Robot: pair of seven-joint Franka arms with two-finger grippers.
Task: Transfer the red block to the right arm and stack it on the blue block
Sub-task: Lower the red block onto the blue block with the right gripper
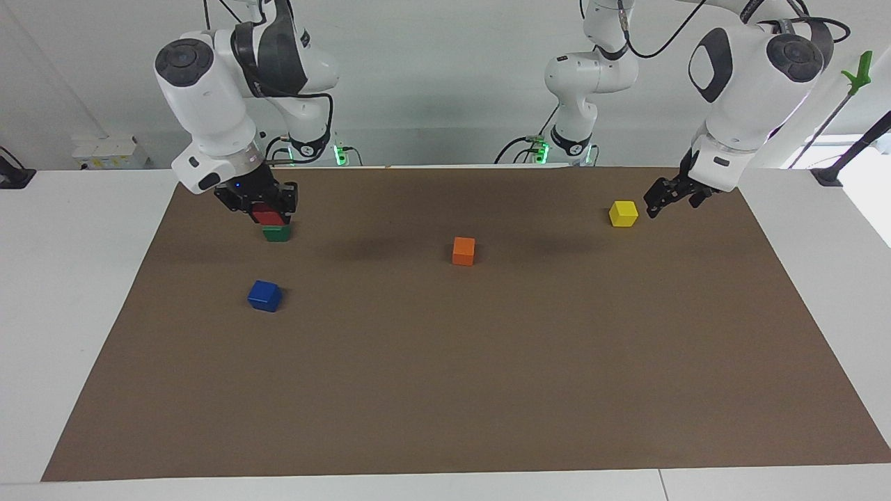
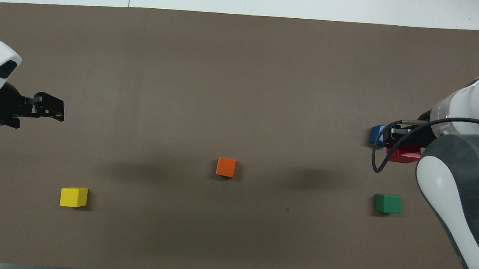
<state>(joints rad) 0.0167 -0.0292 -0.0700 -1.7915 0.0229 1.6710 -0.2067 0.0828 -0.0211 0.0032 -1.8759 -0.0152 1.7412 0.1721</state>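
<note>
Right end effector (image 1: 268, 211) pinching red block (image 1: 270, 216), raised above the desk
Risk: off-centre release topples it off blue block (image 1: 264, 296); left end effector (image 1: 669, 195) waits, empty, open or shut unclear

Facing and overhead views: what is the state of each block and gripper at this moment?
red block: held in the air by right gripper
right gripper: shut on red block
blue block: on mat, bare
green block: on mat
orange block: on mat
yellow block: on mat
left gripper: empty, waits
</note>
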